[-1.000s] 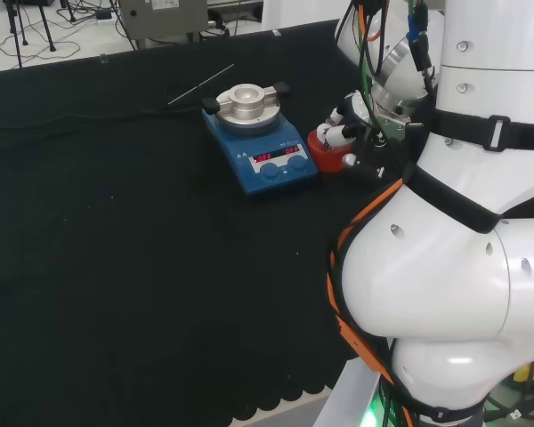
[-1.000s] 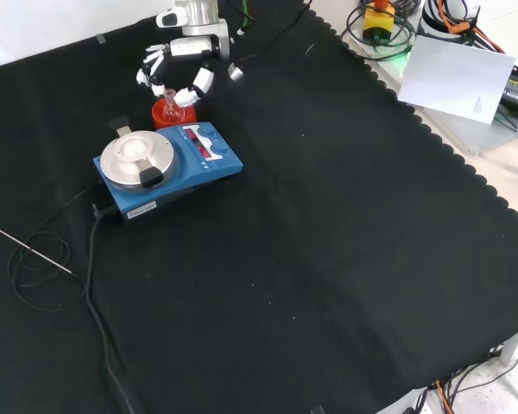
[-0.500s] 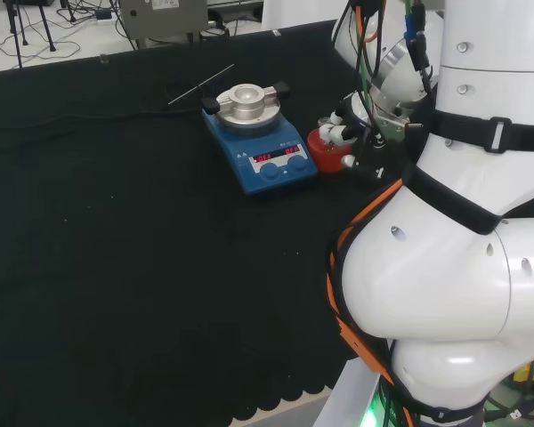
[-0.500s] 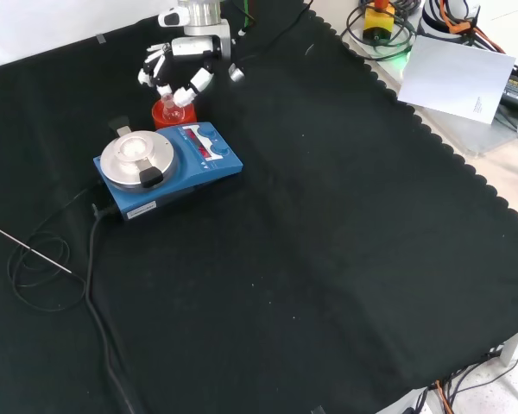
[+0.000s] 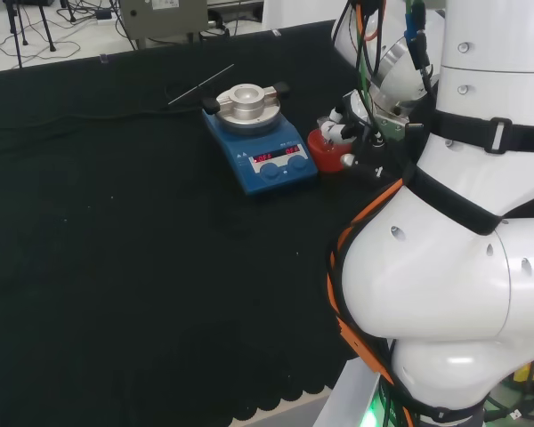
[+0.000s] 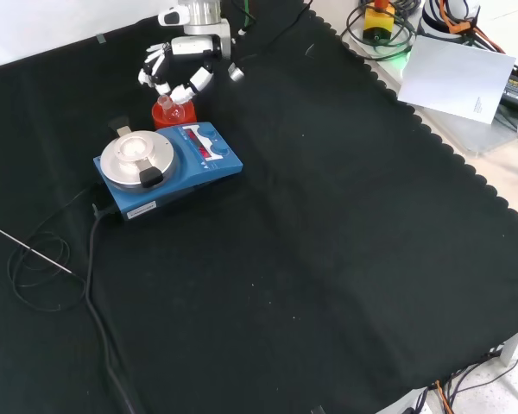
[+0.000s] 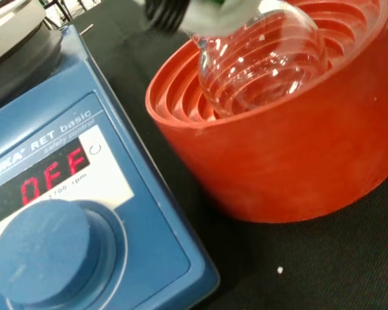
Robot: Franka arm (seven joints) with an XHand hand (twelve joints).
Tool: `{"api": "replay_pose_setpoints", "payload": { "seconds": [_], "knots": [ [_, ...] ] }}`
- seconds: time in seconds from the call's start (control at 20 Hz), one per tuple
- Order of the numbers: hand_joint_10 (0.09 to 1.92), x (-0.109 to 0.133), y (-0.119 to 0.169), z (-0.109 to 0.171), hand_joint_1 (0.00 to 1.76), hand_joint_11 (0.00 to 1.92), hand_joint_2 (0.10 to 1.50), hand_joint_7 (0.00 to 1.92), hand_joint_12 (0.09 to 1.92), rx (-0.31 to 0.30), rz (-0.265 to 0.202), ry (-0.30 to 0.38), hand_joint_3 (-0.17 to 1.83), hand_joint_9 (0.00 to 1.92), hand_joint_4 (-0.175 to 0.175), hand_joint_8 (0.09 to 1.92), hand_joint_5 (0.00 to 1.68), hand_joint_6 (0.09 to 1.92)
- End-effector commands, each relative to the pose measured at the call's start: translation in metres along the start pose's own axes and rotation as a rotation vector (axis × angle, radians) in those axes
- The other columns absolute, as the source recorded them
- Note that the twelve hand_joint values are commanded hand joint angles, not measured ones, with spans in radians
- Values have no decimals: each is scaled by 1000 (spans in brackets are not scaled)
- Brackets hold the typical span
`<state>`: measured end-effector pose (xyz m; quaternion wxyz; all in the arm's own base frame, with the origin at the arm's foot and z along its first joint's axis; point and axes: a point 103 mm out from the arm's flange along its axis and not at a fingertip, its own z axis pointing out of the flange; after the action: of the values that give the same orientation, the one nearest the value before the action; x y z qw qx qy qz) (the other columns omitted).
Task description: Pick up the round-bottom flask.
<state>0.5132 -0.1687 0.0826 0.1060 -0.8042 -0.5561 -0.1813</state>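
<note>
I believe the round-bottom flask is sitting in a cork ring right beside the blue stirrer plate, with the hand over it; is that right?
Not quite: the stand is a red ribbed ring, not cork, as the wrist view shows. The rest holds: the flask sits in it beside the blue stirrer plate, with the hand over it.

The hand (image 6: 174, 71) has stayed in place in the front view, its fingers now drawn closer about the round-bottom flask (image 6: 165, 104) neck.
</note>
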Motion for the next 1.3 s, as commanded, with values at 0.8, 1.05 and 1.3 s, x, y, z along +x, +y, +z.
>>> {"api": "replay_pose_setpoints", "payload": {
  "seconds": [0.8, 1.05, 1.3],
  "knots": [
    [747, 7, 6, 11, 990, 87, 560, 331, 1387, 24, -6, 13, 766, 515, -78, 732, 644, 824],
    [747, 9, 11, 16, 986, 92, 575, 339, 1387, 37, -6, 11, 762, 524, -77, 733, 670, 825],
    [740, 12, 12, 23, 986, 102, 594, 348, 1383, 27, -10, 20, 739, 532, -77, 730, 692, 813]
  ]
}}
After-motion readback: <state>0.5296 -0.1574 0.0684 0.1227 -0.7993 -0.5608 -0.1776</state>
